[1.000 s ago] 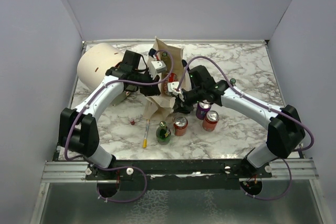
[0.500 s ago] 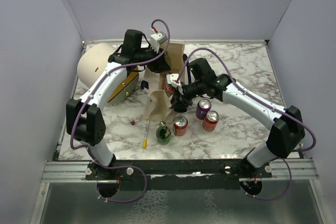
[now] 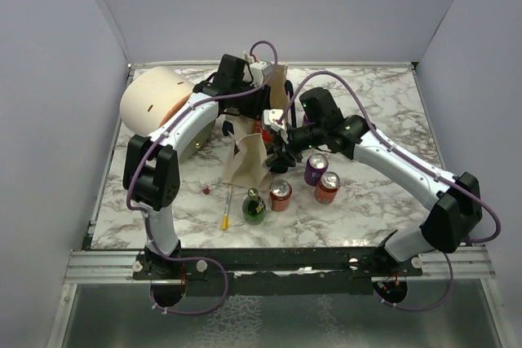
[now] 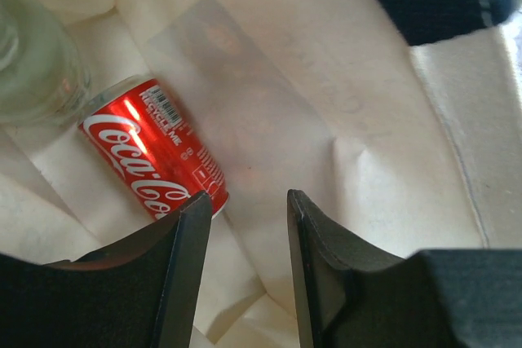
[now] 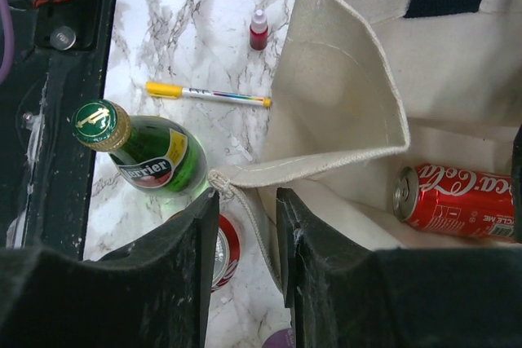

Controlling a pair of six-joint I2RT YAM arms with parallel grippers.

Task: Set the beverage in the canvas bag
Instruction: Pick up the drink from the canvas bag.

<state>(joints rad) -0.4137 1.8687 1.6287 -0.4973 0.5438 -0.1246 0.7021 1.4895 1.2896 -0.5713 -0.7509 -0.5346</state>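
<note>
The cream canvas bag (image 3: 245, 160) stands upright mid-table with its mouth open. A red Coca-Cola can (image 4: 155, 148) lies inside on the bag's floor, next to a clear bottle (image 4: 33, 71); the can also shows in the right wrist view (image 5: 457, 201). My left gripper (image 4: 249, 197) is open and empty, pointing down into the bag just right of the can. My right gripper (image 5: 247, 193) is open, with the bag's rim seam (image 5: 224, 189) running between its fingers at the near corner of the bag (image 5: 342, 95).
A green Perrier bottle (image 3: 254, 205), a red can (image 3: 280, 195), a purple can (image 3: 316, 170) and an orange-red can (image 3: 327, 187) stand in front of the bag. A yellow pen (image 5: 208, 94) and a small red vial (image 5: 258, 30) lie nearby. A cream drum (image 3: 155, 99) sits at back left.
My left arm has moved further back, so its wrist now sits over the bag's mouth. My right gripper has stayed at the bag's near rim.
</note>
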